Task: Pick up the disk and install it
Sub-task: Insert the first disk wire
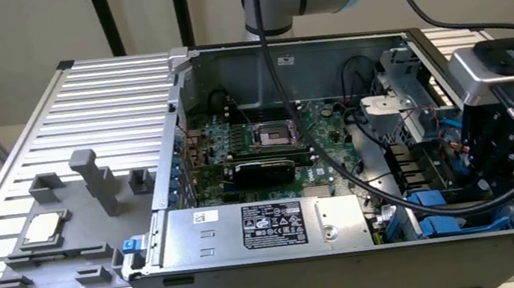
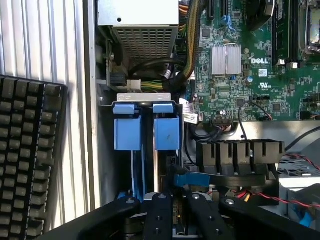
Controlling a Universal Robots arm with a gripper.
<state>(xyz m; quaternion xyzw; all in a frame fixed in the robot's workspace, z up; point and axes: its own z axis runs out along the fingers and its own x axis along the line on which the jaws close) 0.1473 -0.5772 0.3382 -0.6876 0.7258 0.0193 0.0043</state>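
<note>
In the exterior view, the gripper (image 1: 497,155) is reaching down into the open computer case (image 1: 256,280) at the exterior view's right, above the blue drive bays (image 1: 438,213); in the wrist view, its fingers (image 2: 161,215) are standing close together, pinching the edge of the disk (image 2: 179,220) with its blue rail, beside the blue tabs (image 2: 145,127).

Gripper (image 2: 174,212) hemmed in drive bay, blue carrier tabs (image 2: 145,127) ahead, black cables (image 1: 427,203) alongside, chassis wall (image 2: 90,100) beside.
</note>
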